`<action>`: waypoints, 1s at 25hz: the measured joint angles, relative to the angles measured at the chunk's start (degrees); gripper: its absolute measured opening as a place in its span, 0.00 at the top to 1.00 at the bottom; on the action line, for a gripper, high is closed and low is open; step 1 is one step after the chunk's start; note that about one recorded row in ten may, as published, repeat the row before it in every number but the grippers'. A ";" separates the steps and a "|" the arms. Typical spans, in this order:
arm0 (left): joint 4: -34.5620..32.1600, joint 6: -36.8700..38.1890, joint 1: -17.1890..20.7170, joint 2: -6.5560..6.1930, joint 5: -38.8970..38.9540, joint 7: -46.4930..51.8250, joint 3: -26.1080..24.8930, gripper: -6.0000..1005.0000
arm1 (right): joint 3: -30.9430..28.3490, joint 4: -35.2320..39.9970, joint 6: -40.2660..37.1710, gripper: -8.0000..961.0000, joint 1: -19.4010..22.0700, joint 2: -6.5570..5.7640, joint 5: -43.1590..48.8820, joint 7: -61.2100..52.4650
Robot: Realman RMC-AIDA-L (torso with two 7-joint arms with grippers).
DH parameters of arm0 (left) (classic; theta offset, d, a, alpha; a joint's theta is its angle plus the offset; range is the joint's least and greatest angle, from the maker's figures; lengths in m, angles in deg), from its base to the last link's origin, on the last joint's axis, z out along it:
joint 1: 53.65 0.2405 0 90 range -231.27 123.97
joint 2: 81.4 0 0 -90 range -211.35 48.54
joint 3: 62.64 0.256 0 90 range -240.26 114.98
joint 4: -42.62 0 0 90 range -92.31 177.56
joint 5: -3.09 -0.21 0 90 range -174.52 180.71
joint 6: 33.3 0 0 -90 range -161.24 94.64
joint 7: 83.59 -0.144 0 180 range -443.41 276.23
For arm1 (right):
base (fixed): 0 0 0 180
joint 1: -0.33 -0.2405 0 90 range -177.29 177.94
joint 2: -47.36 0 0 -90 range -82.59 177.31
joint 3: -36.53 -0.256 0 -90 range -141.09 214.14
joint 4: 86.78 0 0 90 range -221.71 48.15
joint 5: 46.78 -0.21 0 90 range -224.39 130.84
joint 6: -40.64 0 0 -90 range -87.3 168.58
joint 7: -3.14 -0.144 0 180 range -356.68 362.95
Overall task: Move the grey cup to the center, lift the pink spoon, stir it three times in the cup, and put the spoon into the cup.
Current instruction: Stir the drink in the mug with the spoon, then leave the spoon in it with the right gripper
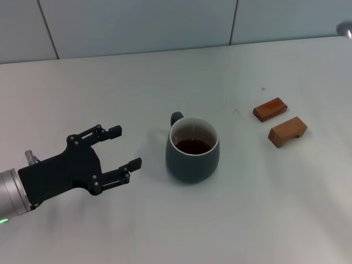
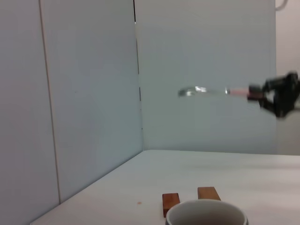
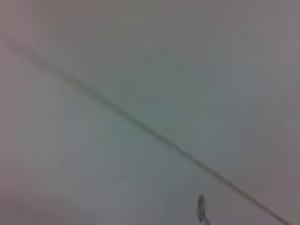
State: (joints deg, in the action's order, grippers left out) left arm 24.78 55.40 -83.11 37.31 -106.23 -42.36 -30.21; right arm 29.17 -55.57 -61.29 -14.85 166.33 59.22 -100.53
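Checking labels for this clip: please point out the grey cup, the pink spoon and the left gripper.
grey cup (image 1: 192, 165): head view, outer wall.
pink spoon (image 2: 239, 92): left wrist view, pink handle.
left gripper (image 1: 127, 147): head view, midway between open fingertips.

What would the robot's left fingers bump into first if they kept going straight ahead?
Probably the grey cup. The left gripper is open, low over the table, pointing at the cup's side, with nothing between them. How high it hangs is unclear.

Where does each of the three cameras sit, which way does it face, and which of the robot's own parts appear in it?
Head view: high, looking down on the table; shows the open left hand beside the grey cup.
Left wrist view: low, facing across the cup rim toward the walls; shows the right hand holding the pink spoon aloft.
Right wrist view: faces blank surface; only a spoon tip shows.
Head and left wrist views share the cup and two wooden blocks.
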 joint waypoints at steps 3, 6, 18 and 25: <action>-0.28 0.13 -0.01 -0.05 -0.07 0.36 0.36 0.22 | 7.48 15.27 -2.75 0.86 -1.26 0.38 0.25 -6.28; -0.87 0.00 -0.06 -0.07 -0.09 0.91 1.73 0.22 | 15.06 28.89 -4.69 0.86 -1.35 0.69 0.25 -10.90; -3.59 -0.74 -0.22 0.01 -0.20 4.41 6.42 0.22 | 41.72 66.75 -6.81 0.86 -1.87 0.04 6.46 -30.95; -3.68 -0.98 -0.70 0.03 -0.20 4.62 6.48 0.22 | 51.69 70.38 -9.56 0.86 -12.47 -3.51 17.73 -44.16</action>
State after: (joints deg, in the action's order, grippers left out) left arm 21.10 54.42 -83.81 37.34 -106.43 -37.75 -23.72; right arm 80.86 14.81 -70.85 -27.33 162.82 76.95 -144.68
